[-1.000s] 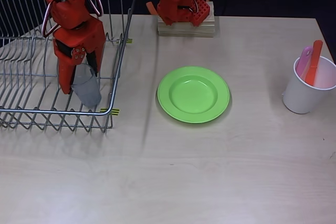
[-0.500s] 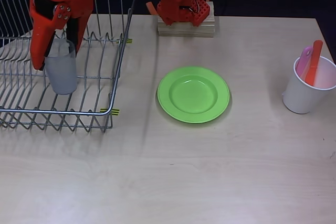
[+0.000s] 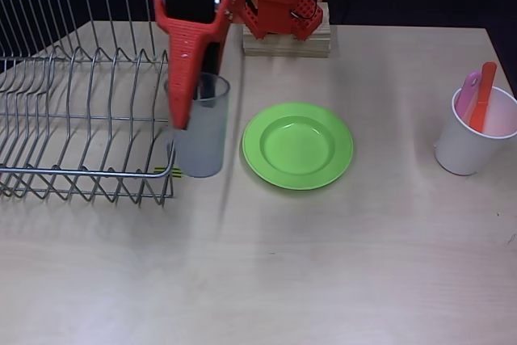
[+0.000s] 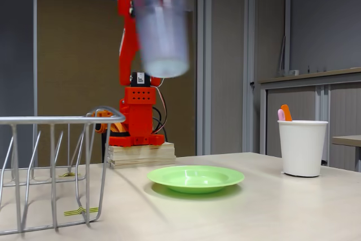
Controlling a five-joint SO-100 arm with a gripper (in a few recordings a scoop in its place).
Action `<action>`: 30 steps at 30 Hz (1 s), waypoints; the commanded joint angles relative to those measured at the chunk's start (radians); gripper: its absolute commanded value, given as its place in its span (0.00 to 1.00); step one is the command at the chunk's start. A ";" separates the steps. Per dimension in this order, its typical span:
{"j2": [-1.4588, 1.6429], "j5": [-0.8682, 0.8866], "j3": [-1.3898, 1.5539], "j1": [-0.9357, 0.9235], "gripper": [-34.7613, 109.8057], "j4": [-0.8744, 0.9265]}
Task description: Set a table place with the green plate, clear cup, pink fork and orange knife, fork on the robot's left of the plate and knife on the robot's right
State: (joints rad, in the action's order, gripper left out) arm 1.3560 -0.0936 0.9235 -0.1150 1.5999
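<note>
Clear cup [image 3: 199, 136] hangs upright, pinched in the jaws [image 3: 194, 94] high above the desk [image 3: 339, 264], centre-left of the overhead view, green plate [image 3: 298, 145] just right of it, rack [image 3: 73, 94] at left.

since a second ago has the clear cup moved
Yes. In the overhead view the clear cup, held in the gripper, has travelled rightward from over the dish rack toward the green plate, now near the rack's right edge.
</note>
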 commanded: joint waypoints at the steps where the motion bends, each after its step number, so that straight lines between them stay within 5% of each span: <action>1: -0.032 0.052 0.002 0.077 0.44 -0.026; 30: -0.272 0.339 0.393 0.273 0.45 -0.362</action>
State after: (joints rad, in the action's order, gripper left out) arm 1.0692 0.2194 1.3054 0.1350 1.2456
